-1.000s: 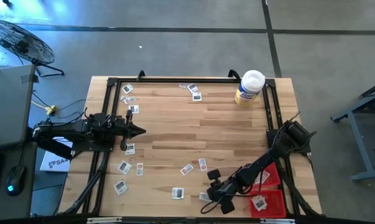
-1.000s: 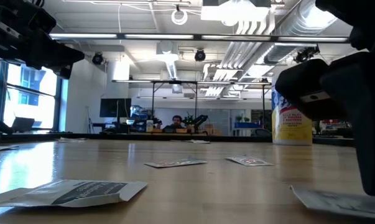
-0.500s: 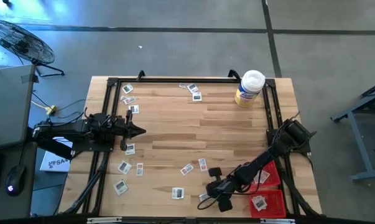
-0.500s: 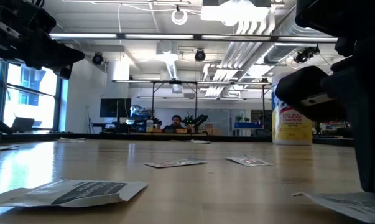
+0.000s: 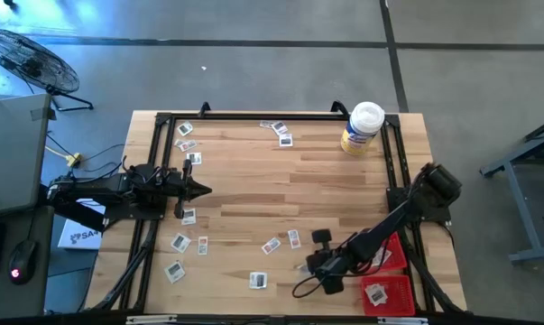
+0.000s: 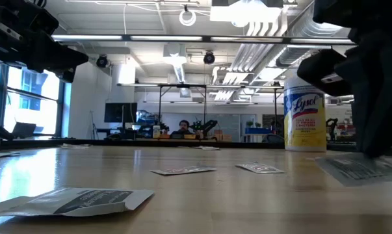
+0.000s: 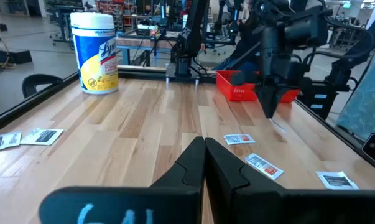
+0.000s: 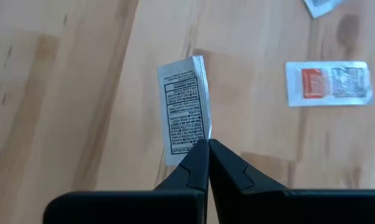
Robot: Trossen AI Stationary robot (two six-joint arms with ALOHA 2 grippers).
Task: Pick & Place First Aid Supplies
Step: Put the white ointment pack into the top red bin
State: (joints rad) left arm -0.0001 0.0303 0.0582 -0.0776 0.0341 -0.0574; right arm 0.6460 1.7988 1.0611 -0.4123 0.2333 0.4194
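Right wrist view: our right gripper [image 8: 208, 144] pinches one white packet [image 8: 185, 111] above the table [image 8: 81, 93]; left gripper [image 7: 204, 147] closed.

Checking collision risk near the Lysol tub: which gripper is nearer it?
Right. The right gripper, shut on a packet, sits toward the front edge; the left gripper waits farther off, across the table from the tub.

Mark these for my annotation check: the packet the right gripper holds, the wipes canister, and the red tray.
Held packet [image 8: 185, 109]: right wrist view, middle of its printed face.
Wipes canister [image 5: 362, 128]: high view, on its white lid.
Red tray [image 5: 396, 291]: high view, bare mesh floor beside a packet.
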